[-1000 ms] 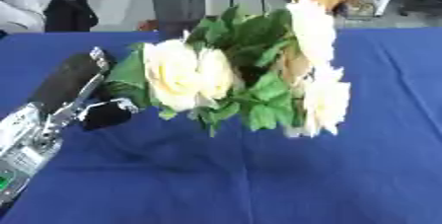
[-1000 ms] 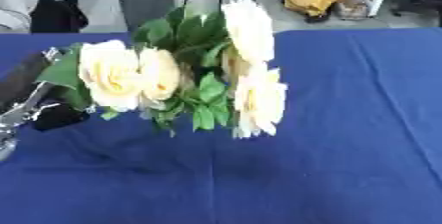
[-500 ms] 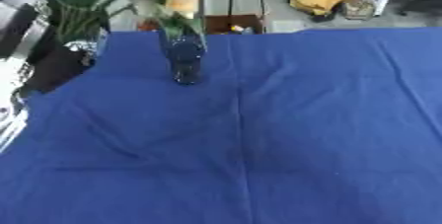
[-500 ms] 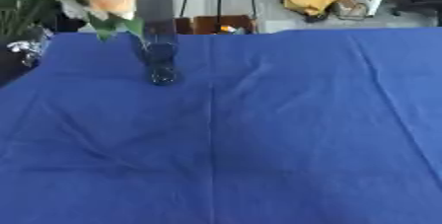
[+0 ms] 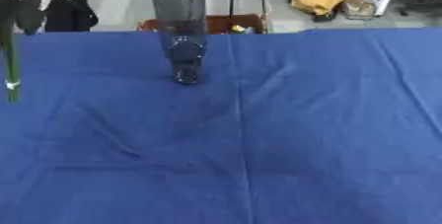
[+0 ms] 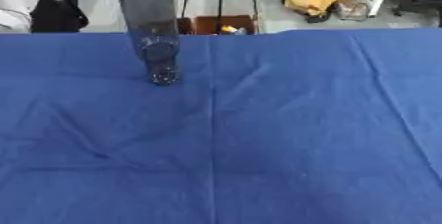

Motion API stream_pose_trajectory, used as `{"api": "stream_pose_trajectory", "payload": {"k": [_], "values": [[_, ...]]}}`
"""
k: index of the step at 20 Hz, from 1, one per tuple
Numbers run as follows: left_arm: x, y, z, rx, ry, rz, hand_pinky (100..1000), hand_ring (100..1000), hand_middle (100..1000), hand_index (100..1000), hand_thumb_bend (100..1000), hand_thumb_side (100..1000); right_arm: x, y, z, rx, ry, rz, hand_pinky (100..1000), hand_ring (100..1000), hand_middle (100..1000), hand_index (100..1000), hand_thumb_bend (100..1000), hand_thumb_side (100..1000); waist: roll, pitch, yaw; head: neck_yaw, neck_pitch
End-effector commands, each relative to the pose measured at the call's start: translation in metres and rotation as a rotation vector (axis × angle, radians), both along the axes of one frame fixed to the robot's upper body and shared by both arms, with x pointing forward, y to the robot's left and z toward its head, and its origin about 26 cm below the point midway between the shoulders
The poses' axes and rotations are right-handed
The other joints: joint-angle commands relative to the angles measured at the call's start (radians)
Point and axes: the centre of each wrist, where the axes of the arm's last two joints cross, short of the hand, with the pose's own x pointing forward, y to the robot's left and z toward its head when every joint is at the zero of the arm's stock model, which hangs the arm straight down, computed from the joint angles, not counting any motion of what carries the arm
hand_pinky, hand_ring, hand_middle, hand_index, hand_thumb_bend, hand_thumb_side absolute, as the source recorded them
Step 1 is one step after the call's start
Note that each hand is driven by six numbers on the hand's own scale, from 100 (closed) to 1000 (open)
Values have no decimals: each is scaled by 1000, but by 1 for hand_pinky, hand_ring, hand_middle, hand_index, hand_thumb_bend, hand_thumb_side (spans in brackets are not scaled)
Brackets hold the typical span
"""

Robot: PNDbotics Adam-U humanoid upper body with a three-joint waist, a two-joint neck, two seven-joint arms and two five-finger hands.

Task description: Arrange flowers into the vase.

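Blue cloth (image 5: 285, 134) covers the desk from the near edge to the far one, and we see it lying creased, with a long fold running down its middle and slanting wrinkles on the left half. Of our hands, only a part of one shows in our two views, at the top left corner of the left one, so we cannot tell whether their fingers are apart or closed.

At the left edge of the left eye view we see a thin green stem (image 5: 10, 65) hanging straight down in front of the cloth, a white band near its lower end. Its top runs up into the hand that holds it, and we cannot see any blossom on it. The right eye view does not show it.

Farther back, left of the middle fold, stands the vase (image 6: 151, 25), a tall clear glass cylinder, upright on the cloth, with a thick rounded base. Its top reaches past the far edge of the desk in our view, and its mouth is cut off by the upper border. We see no flower in it.

Beyond the desk we see a grey floor, a brown box (image 5: 229, 23) just behind the vase, a yellow bundle (image 5: 321, 0) to the right, and dark and white clothing (image 6: 39, 6) at the far left.
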Motion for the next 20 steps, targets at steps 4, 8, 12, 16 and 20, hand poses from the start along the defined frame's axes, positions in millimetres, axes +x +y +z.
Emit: {"api": "stream_pose_trajectory", "payload": {"k": [4,8,12,16,20], "values": [[-8,3,18,-62,-43,-18,100,100,100,100,100,767,-4,-2,12,-33,-36,-10,762,829,801,844,100,784,-12,-19,0,-3,-2],[-6,-5,42,-229,-118,-67,100,100,100,100,100,769,-3,-1,15,-40,-43,0,761,829,802,844,100,787,-19,-23,-1,-4,3],[1,-11,49,-330,-107,-92,100,100,100,100,100,772,-3,-1,16,-44,-46,2,761,828,802,844,100,789,-22,-23,0,9,-3],[4,-16,57,-405,-99,-130,100,100,100,100,100,774,-3,-1,16,-47,-45,3,761,828,802,844,100,792,-25,-22,-3,17,-14],[5,-18,64,-459,-99,-171,100,100,100,100,100,774,-3,-1,16,-49,-45,3,761,828,802,844,100,793,-26,-21,-5,19,-20]]}}
